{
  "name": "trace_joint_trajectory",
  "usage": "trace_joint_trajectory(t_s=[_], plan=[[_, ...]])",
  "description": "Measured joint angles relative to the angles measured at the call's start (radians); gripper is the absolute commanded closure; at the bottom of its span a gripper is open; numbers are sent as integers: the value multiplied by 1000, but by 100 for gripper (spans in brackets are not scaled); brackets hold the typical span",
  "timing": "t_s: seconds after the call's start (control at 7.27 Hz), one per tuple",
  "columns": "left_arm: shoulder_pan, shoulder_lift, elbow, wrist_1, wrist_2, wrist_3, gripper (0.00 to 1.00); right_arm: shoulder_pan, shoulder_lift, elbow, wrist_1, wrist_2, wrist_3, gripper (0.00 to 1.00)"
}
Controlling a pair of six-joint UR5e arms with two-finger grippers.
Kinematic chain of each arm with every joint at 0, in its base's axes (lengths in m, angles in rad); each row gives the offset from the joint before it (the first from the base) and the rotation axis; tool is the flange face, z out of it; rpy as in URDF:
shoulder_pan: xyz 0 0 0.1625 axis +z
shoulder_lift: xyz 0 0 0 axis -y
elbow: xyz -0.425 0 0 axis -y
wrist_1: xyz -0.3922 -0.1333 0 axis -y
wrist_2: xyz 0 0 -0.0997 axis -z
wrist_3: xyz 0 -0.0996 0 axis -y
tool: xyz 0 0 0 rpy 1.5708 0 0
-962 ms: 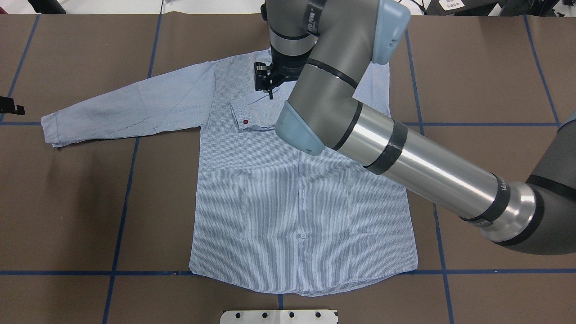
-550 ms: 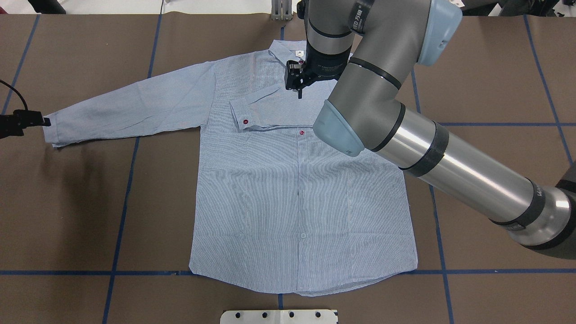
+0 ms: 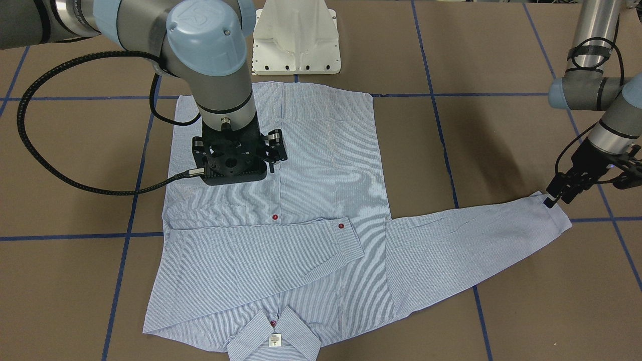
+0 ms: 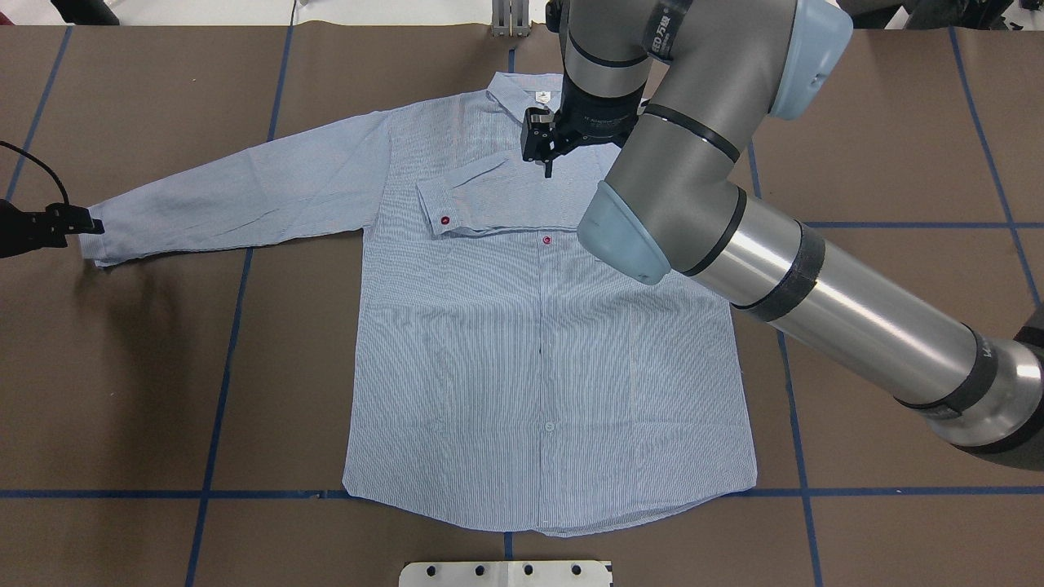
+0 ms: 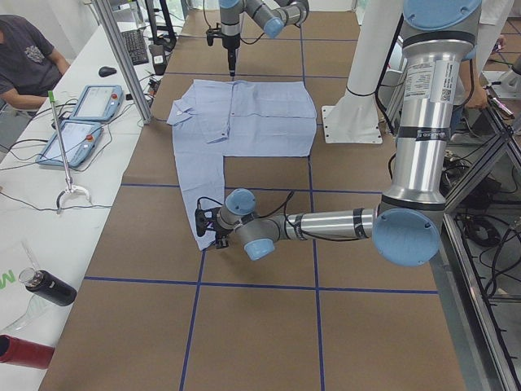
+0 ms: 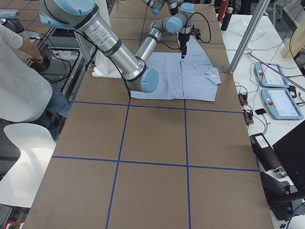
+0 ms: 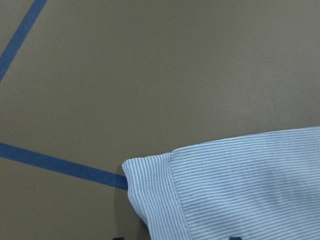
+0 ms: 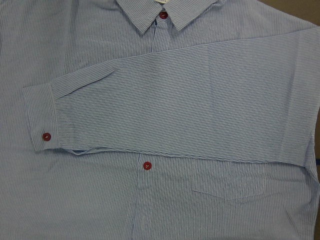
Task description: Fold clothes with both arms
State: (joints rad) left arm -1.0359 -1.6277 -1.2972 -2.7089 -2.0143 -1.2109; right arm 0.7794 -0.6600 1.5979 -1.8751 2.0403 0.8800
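The light blue striped shirt (image 4: pixel 538 359) lies flat and face up on the brown table, collar (image 3: pixel 273 336) away from the robot. One sleeve (image 8: pixel 175 100) is folded across the chest, its cuff (image 4: pixel 436 208) showing a red button. The other sleeve (image 4: pixel 236 191) stretches straight out. My right gripper (image 4: pixel 548 163) hovers open above the upper chest near the collar, holding nothing. My left gripper (image 3: pixel 556 198) is open at the end of the outstretched sleeve. In the left wrist view the cuff corner (image 7: pixel 155 195) lies between the fingertips at the bottom edge.
The white pedestal base (image 3: pixel 296 40) stands just behind the shirt's hem. Blue tape lines (image 4: pixel 220 391) cross the brown table cover. A side table with tablets (image 5: pixel 81 122) and bottles runs along the far edge. A seated person (image 5: pixel 28 57) and a standing person (image 6: pixel 21 86) are nearby.
The right arm has swung to the right, its gripper shifting a little near the collar. The left gripper has come down to the outstretched cuff.
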Motion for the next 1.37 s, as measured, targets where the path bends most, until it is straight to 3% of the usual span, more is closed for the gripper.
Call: trace_joint_trajectory(t_s=[0.14,1.37], plan=[[0,-1,4,0,0,-1,55,0,-1,0,2,0,2,0],[2,-12,19,1,0,-1,56,0,-3,1,5,-2,5,0]])
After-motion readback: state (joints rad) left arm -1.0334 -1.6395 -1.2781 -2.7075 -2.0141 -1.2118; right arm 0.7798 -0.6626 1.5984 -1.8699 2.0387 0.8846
